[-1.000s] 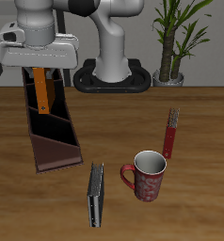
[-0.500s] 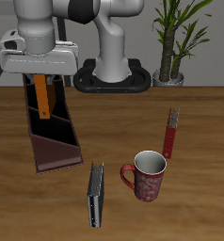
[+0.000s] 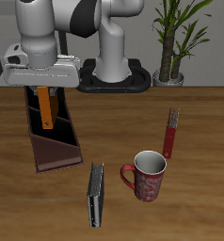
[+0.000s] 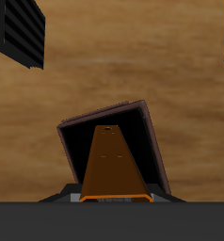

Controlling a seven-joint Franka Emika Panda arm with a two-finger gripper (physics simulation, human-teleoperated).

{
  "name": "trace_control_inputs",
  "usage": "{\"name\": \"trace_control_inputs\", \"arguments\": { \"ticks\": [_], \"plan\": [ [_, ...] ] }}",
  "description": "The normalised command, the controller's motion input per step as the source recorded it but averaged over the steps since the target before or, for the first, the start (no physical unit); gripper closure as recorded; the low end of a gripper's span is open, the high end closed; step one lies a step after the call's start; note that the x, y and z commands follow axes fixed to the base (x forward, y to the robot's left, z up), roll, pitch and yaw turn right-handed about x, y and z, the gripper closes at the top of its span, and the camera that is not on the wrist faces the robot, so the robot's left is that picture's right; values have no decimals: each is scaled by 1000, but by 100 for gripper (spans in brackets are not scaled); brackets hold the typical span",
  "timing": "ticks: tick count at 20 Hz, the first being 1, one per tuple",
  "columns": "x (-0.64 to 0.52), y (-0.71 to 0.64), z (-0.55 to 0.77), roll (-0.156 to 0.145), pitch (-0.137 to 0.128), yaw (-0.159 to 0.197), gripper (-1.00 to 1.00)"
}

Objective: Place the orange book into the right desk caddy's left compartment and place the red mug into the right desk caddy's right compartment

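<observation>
Nearest the bench's front edge stood the dark grey book, a thin slab standing upright on the wood-grain surface. Just beside it stood the red mug, upright, round and thick-rimmed, speckled pale on dark red, with a light grey inside and its handle turned toward the grey book. A little farther back and apart from the mug stood the slim red book, narrow and upright.

Across the bench sat the right desk caddy, a long dark maroon-brown open box, its sloped end toward the front edge. The orange book hung upright above the caddy's farther sections, its upper end clamped in the hand, which was closed on it. In the wrist view the orange book ran down as a flat brown-orange strip toward the caddy's open top directly beneath; whether it touched the caddy could not be told.

Behind stood a potted plant.
</observation>
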Motion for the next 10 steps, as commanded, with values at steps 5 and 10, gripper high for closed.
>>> {"name": "trace_control_inputs", "arguments": {
  "ticks": [5,10],
  "plan": [
    [47,45,-186,7,22,-20,100],
    [61,45,-249,6,26,-14,100]
  ]
}}
